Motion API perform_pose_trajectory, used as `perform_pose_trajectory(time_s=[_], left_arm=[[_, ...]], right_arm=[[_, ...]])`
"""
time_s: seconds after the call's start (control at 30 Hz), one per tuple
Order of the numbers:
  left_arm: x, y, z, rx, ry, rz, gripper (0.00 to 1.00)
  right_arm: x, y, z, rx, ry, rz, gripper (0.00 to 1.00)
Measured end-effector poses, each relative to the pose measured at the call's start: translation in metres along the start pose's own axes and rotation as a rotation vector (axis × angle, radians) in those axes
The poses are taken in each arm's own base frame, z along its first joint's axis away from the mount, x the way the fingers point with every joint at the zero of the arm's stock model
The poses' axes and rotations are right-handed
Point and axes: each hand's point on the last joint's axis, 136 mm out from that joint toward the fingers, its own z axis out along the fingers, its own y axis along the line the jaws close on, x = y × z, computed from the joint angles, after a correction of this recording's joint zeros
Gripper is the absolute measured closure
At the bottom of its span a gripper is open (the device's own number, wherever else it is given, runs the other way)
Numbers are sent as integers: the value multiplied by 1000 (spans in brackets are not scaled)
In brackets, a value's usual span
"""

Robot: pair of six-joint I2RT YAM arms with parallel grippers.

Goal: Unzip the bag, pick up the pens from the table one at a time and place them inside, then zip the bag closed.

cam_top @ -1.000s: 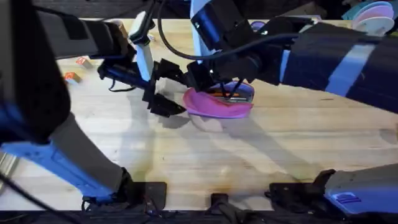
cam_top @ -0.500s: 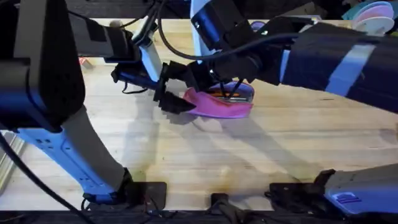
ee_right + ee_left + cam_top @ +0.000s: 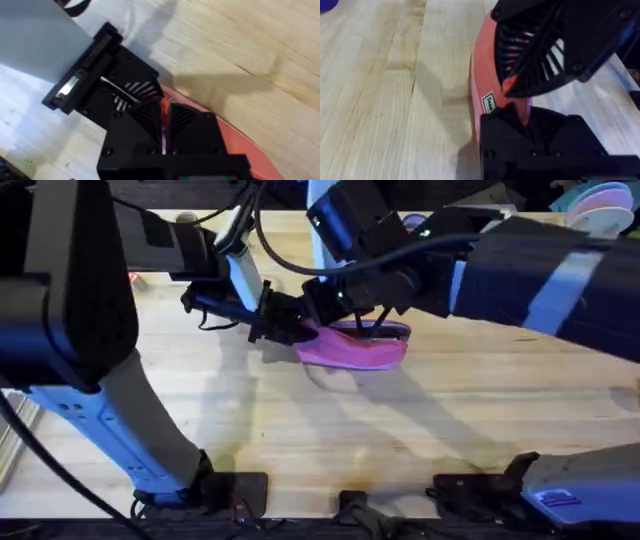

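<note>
The bag (image 3: pixel 352 348) is lying on the table (image 3: pixel 330 430), a little beyond its middle, and both grippers are meeting at the bag's left end. From overhead, the left gripper (image 3: pixel 283 327) is reaching in from the left and pressing against that end, while the right gripper (image 3: pixel 322 307) is coming down just beside it from the far side, over the bag's top edge. That view is also showing a strip of purple-blue lining along the top of the bag, so the zip is standing at least partly open there, with something dark lying in the opening; it is too small to name.

The left wrist view is giving the close detail that the overhead one is hiding: the left gripper (image 3: pixel 522 117) is clenching a narrow fold of the pink fabric between its fingers, next to a small white label (image 3: pixel 490 104) sewn on the bag's (image 3: pixel 484 65) side, and the right arm's gripper is hanging directly above it, nearly touching.

The right wrist view is showing the same meeting from the other side. The right gripper (image 3: pixel 163 127) is closing its fingers down to a thin slit with a sliver of pink and purple caught in it, right at the bag's (image 3: pixel 240 145) end, with the left gripper just beyond. Whether that sliver is the zip pull or plain fabric, I cannot tell.
</note>
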Motion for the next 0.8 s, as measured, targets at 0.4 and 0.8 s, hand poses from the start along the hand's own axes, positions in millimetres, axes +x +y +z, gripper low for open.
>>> perform_pose_trajectory(time_s=[0.4,0.8], left_arm=[[0,0,1,2,1,4,957],[-1,1,2,2,-5,12,957]], right_arm=[[14,-26,-3,68,67,35,967],[22,-43,-12,94,106,61,967]])
